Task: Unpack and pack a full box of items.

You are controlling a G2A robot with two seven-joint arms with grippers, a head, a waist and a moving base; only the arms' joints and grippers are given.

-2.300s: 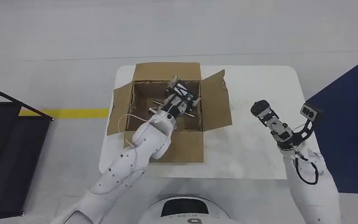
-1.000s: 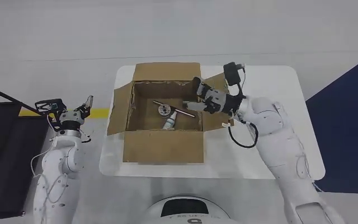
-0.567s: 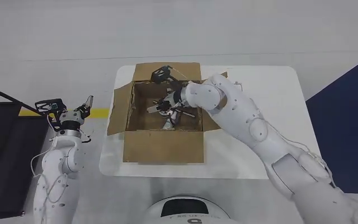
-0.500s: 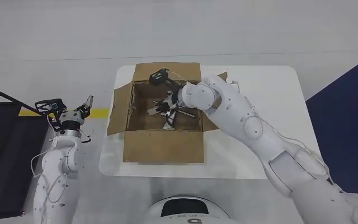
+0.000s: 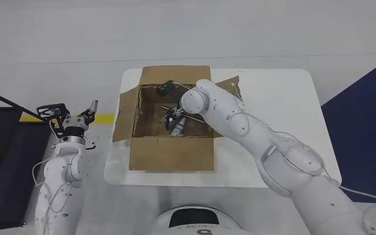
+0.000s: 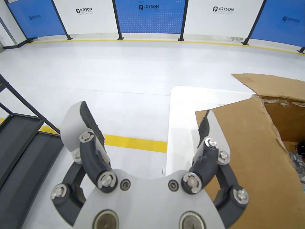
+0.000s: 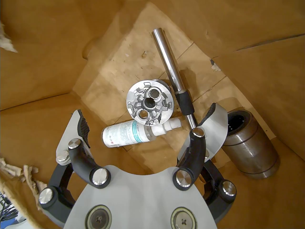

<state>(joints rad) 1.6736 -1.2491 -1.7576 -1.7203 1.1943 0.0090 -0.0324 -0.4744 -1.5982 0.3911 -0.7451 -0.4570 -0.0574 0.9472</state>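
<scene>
Item 1. Cardboard box (image 5: 170,154): you find it standing on the white surface (image 5: 270,117) with all four flaps folded outward and the top open.

Item 2. Contents, on the box floor:
- Steel rod (image 7: 168,58), polished, lying flat, with a black collar (image 7: 184,101) toward its thinner end.
- Metal disc (image 7: 149,103), flanged, with a centre hole and cut-outs, just beside the rod and overlapping the bottle's neck.
- White spray bottle (image 7: 124,133), on its side, label up.
- Dark metal cylinder (image 7: 250,148), hollow, on its side near a box wall, just beside the rod's thin end.

Item 3. Your right tool (image 7: 146,114): it hangs inside the box above the disc and bottle. Its fingers are spread wide and carry nothing. One finger (image 7: 212,125) covers part of the rod's thin end in the wrist view.

Item 4. Your left tool (image 6: 144,110): it sits off the surface's left edge, over the floor, near the box's left flap. Its fingers are spread and empty.

Item 5. Surroundings: a black rack (image 6: 23,144) on the floor at the left, and a yellow floor line (image 6: 133,143).
</scene>
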